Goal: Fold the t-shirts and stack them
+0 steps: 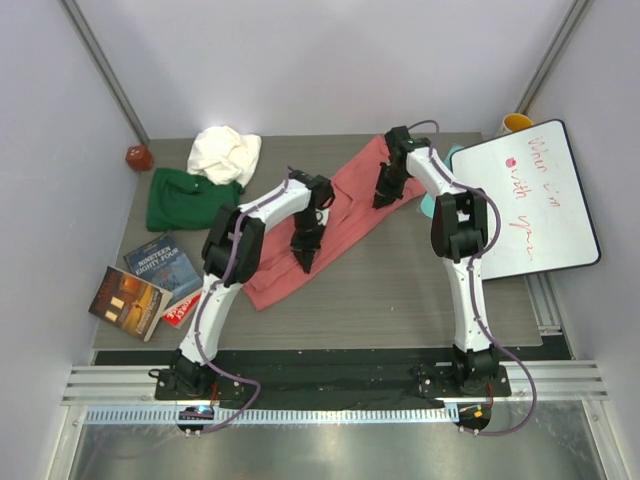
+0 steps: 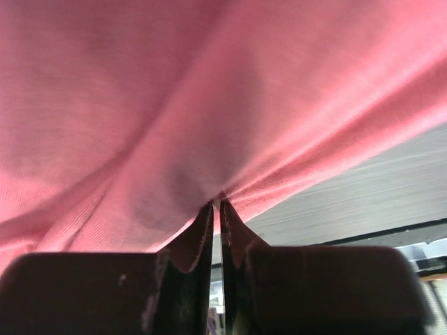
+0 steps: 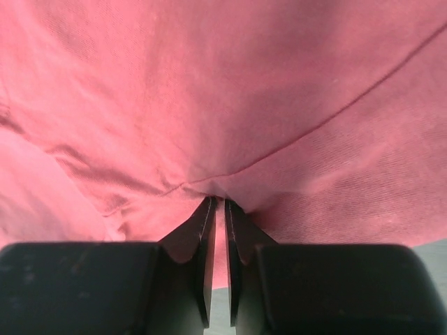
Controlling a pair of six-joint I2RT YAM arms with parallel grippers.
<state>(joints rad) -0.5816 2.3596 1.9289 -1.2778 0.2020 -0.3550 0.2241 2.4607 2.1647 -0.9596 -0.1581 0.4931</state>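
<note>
Stretching slantwise across the middle of the surface [image 1: 400,290], the salmon-pink t-shirt [image 1: 345,215] runs from its near-left end up to its far-right end, bunched into a long band rather than laid flat. I have my left tool [image 2: 216,204] clamped on it toward the near-left part: in the left wrist view the two fingers are pressed almost together with a pinch of pink cloth at their tips, and the fabric fans out from that point in taut folds. My right tool [image 3: 217,201] is clamped on the same shirt near its far-right end, the fingers closed on a fold just beside a stitched seam.

The dark green t-shirt [image 1: 185,200] lies folded at the far left of the surface, and the cream-white t-shirt [image 1: 225,152] sits crumpled against its far edge, overlapping it. Nearer, at the left edge, I see a few books [image 1: 150,280] fanned together. A small red object [image 1: 138,157] sits in the far-left corner. On the right a whiteboard [image 1: 530,200] with red writing lies tilted, with a yellow cup [image 1: 517,122] just beyond it.
</note>
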